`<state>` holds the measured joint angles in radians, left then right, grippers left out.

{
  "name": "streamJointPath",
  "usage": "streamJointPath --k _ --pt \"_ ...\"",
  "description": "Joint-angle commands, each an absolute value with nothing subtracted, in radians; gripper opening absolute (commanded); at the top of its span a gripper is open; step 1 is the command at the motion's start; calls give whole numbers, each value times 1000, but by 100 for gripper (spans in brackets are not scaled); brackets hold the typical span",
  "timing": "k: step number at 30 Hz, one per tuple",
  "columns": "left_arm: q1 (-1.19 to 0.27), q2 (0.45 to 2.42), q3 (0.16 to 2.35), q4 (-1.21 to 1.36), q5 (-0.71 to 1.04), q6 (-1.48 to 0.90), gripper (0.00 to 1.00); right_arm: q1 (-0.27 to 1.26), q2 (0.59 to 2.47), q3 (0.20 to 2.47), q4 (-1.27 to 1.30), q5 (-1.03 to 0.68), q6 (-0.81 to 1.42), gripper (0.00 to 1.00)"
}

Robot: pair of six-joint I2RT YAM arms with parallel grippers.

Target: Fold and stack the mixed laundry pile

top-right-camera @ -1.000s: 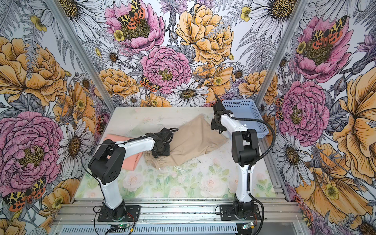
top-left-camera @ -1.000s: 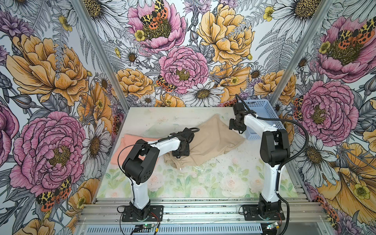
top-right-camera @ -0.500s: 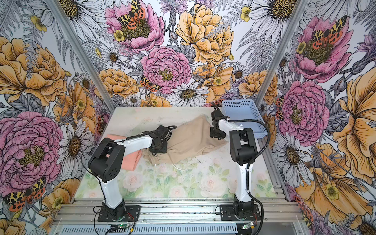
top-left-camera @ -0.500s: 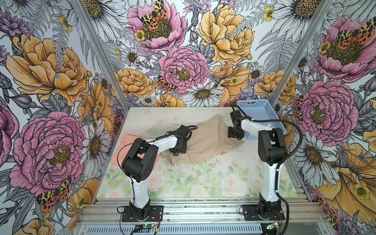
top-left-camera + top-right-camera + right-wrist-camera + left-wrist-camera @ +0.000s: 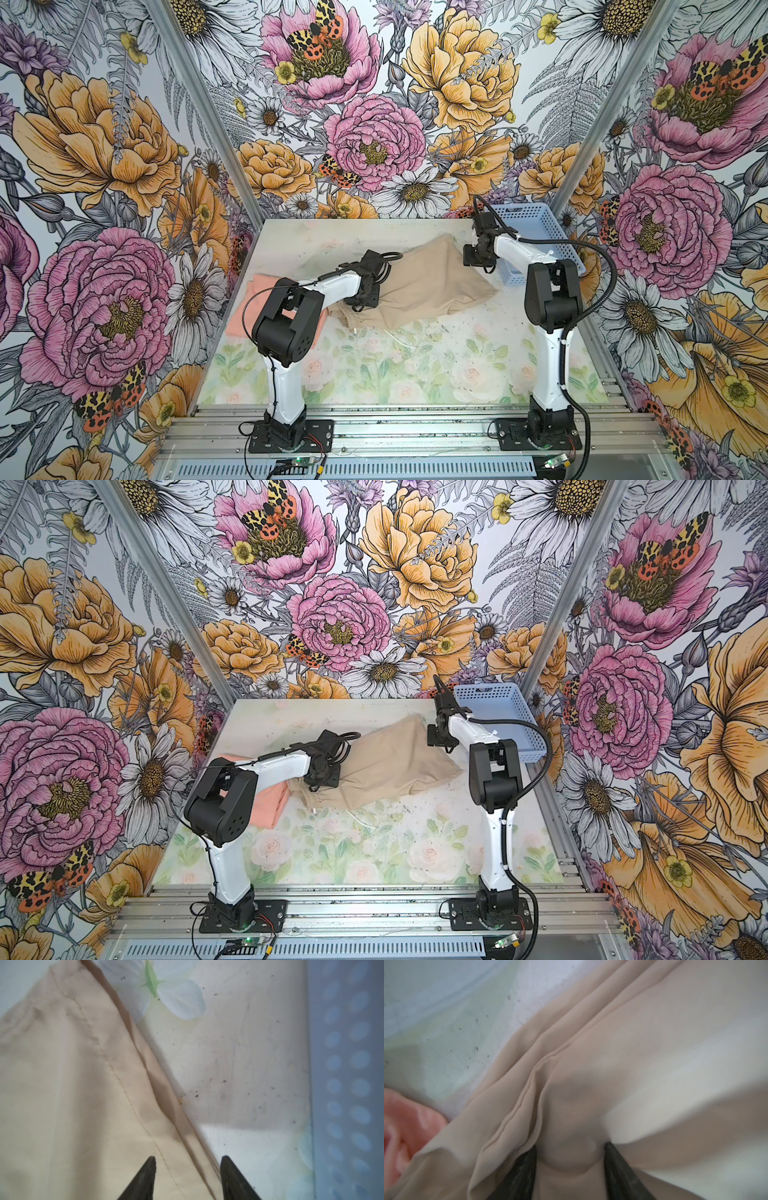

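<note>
- The beige garment lies spread and rumpled across the middle of the bench. It runs from the left-centre toward the far right corner, and both arms are bent low over it.
- The left gripper presses down on the garment's left end. In the left wrist view its dark fingers stand apart with a hump of beige cloth bulging between them and folds fanning away. Whether they are pinching that hump cannot be told.
- The right gripper hangs over the garment's far right edge. In the right wrist view its fingers are parted and straddle the stitched hem, one over cloth and one over bare bench, with nothing clamped.
- A peach-pink T-shirt lies folded flat at the bench's left edge, partly hidden under the left arm. Its right side meets the beige cloth. Its chest graphic cannot be made out.
- A thin white drawstring trails from the beige garment's near side onto the flower-printed surface.
- A light blue perforated basket sits in the far right corner, just beside the right gripper. Its wall is a blur at the edge of the right wrist view.
</note>
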<state>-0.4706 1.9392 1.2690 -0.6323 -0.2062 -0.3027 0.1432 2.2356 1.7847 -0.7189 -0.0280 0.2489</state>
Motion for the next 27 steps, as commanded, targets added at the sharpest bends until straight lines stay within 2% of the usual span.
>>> streamJointPath --k 1,5,12,14,22,27 --pt "-449 2003 1268 -660 -225 -281 53 136 2301 1836 -738 -52 233 48" --pt "-448 2018 1282 -660 -216 -278 52 136 2330 1882 -771 -14 239 43" --pt "-454 2026 1286 -658 -193 -274 51 124 2340 1880 -823 2 235 6" --pt "-457 2030 1287 -658 -181 -270 51 113 2330 1868 -824 10 236 0" --pt "-479 2058 1321 -658 -157 -250 50 45 2256 1815 -830 111 266 0" --pt "-493 2082 1364 -658 -135 -232 50 16 2226 1794 -834 110 271 0"
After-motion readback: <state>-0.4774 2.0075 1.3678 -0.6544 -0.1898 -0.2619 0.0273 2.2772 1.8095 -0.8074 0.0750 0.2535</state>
